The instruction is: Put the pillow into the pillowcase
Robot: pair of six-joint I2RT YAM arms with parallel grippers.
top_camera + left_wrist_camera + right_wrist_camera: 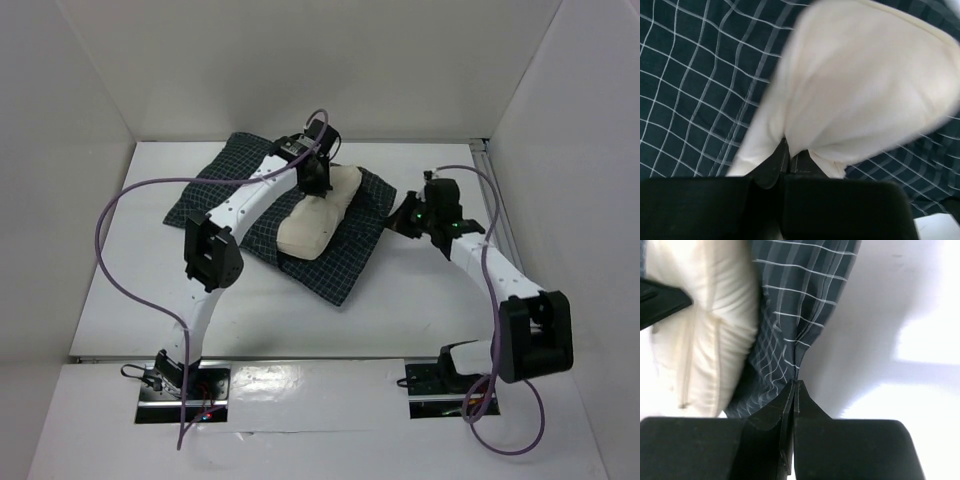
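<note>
Pillow (318,222): cream, lying on top of the pillowcase (345,265), far centre of the table (130,300), not inside it. Left gripper (789,159): clamped on the pillow's middle. Right gripper (795,387): pinched together on the pillowcase's right edge.

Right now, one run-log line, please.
left gripper shut on pillow | right gripper shut on pillowcase | pillow lies on pillowcase, not inside

We find bare counter (400,310) in front of the pillowcase (345,270), reaching to both arm bases, and more on its left, where a purple cable (100,225) loops. The left arm (250,205) lies across the pillowcase and bars the pillow's (315,230) left side; its tool (790,152) grips the pillow's middle. The right tool (795,387) pinches the pillowcase's right edge, crowding the gap toward the right wall (570,150).
</note>
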